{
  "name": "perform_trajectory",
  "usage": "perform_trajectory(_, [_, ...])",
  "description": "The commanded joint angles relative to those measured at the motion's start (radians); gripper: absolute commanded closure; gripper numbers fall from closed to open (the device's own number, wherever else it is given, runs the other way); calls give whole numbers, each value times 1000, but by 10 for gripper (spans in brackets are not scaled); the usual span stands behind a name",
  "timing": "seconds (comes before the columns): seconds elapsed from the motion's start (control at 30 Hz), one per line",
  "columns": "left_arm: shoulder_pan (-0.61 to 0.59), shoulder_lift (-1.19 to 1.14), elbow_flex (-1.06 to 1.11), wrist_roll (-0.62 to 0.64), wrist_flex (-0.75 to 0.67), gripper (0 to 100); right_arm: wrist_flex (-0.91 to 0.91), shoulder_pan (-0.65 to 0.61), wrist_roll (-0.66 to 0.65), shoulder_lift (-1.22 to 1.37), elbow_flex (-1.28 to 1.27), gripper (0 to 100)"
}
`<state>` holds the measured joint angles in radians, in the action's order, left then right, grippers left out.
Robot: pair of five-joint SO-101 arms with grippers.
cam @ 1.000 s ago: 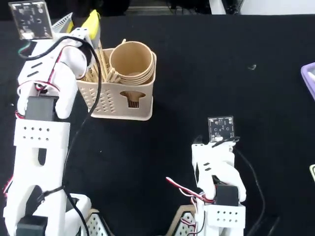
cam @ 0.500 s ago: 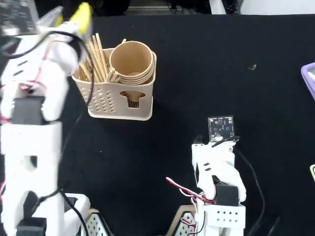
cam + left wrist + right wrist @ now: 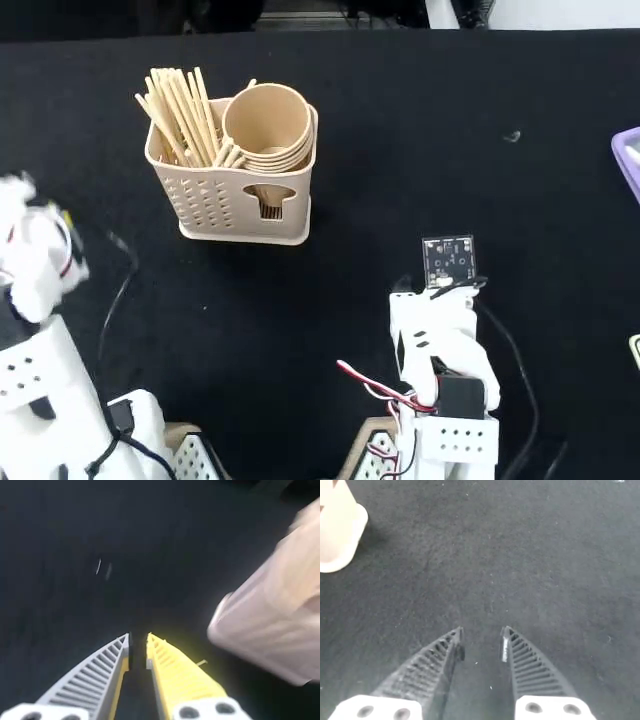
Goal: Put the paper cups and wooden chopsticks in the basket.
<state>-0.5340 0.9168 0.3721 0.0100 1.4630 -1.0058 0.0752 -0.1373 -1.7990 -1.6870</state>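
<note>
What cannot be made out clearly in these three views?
- Cup count: in the high view the basket wall hides the paper cups below their rims.
- Purple thing: cut off by the high view's right edge.
- Speck in the high view: too small to name.
- Left wrist view: blur smears the basket.

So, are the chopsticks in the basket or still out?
In. The chopsticks stand bundled inside the basket, leaning against its rim beside the stacked paper cups.
</note>
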Motion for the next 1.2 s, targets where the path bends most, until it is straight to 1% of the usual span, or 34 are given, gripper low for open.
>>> perform_trajectory(0.0, [-68,158,348,-25,-72,927,-3,-14,-2,-94,2,875])
perform_trajectory(0.1, [-76,298,553,-25,-193,927,-3,-14,0,-94,4,885])
perform_trajectory(0.2, [-68,466,740,-25,-301,928,9,-15,-9,-96,8,985])
perform_trajectory(0.23, [-67,525,791,-25,-322,928,21,-15,-9,-96,8,988])
perform_trajectory(0.3, [-67,647,885,-25,-347,928,35,-15,-9,-96,4,986])
perform_trajectory(0.47, [-67,925,1092,-26,-338,925,75,-15,-2,-96,2,987])
perform_trajectory(0.6, [-67,875,1175,-26,-307,926,74,-37,-9,-93,2,985])
perform_trajectory(0.77, [-67,905,1265,-25,-258,927,-114,-66,-9,-94,2,984])
perform_trajectory(0.83, [-67,911,1320,-25,-261,924,-158,-69,0,-94,2,984])
perform_trajectory(0.9, [-59,907,1326,-20,-244,925,-187,-69,0,-94,2,983])
perform_trajectory(0.97, [-48,907,1326,-18,-193,925,-232,-69,2,-94,2,983])
perform_trajectory(1.0, [-39,908,1326,-17,-184,927,-259,-69,14,-94,2,983])
perform_trajectory(1.07, [-22,907,1326,-17,-190,927,-301,-71,92,-94,4,983])
perform_trajectory(1.17, [12,907,1326,-17,-189,927,-296,-71,215,-94,2,983])
